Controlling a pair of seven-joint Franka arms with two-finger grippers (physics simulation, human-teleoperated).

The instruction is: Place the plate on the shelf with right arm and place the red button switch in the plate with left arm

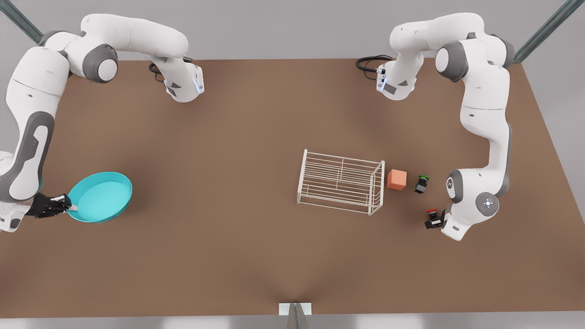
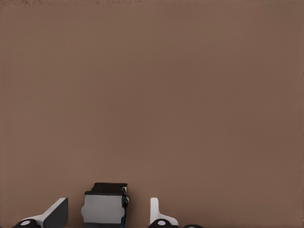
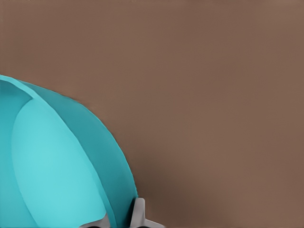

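The turquoise plate is at the front view's left, and my right gripper is shut on its near rim. The right wrist view shows that rim pinched between the fingertips. The white wire shelf stands right of the table's middle with nothing on it. The red button switch sits at the front view's right. My left gripper is down around it. In the left wrist view the switch body stands between the open fingers, with a gap on each side.
An orange cube sits just right of the shelf, with a green-capped switch beside it. Both lie close to the left arm. Bare brown table spans between the plate and the shelf.
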